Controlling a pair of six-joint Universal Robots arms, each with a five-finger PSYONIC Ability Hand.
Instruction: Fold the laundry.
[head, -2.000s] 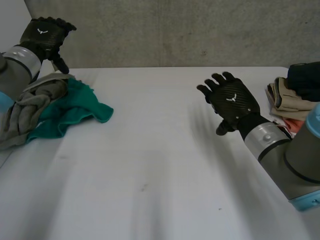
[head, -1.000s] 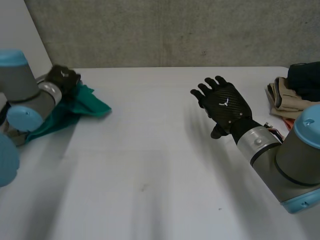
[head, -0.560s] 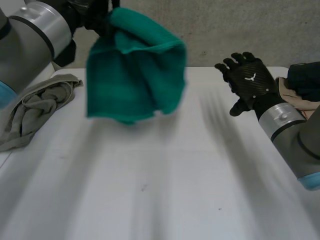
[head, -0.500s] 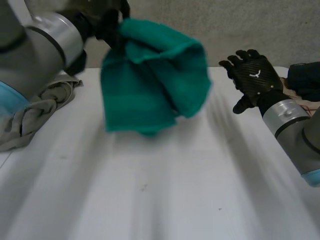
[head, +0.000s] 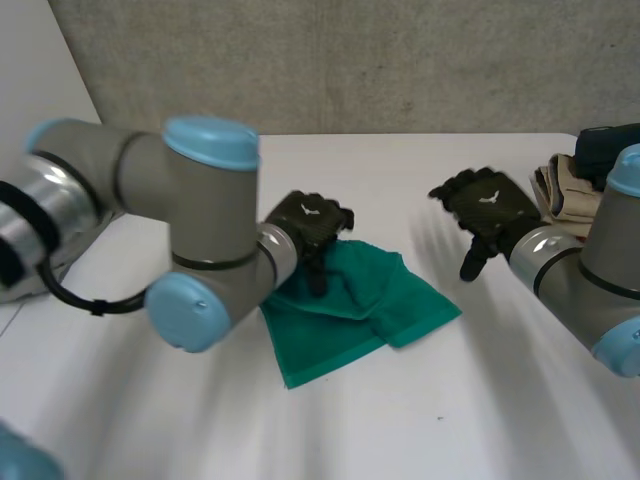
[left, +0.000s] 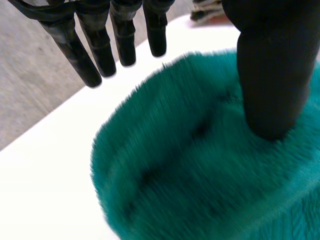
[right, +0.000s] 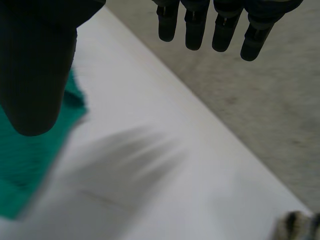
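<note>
Head camera set high, looking down the white table (head: 330, 430) to a grey wall (head: 400, 60), left wrist camera along the left hand (left: 270, 65), close over the green cloth (left: 190, 180), right wrist camera farther off, cloth shared by all.

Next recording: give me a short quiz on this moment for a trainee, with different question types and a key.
1. True or false: the green cloth hangs in the air from the left robot hand.
2. The right robot hand is: A) pinching the green cloth; B) open, apart from the cloth; C) pressing on the folded pile.
3. Fill in: the folded pile sits at the table's ___ edge, by the robot's own sides.

Key: 1 false, the cloth lies on the table; 2 B; 3 right.
</note>
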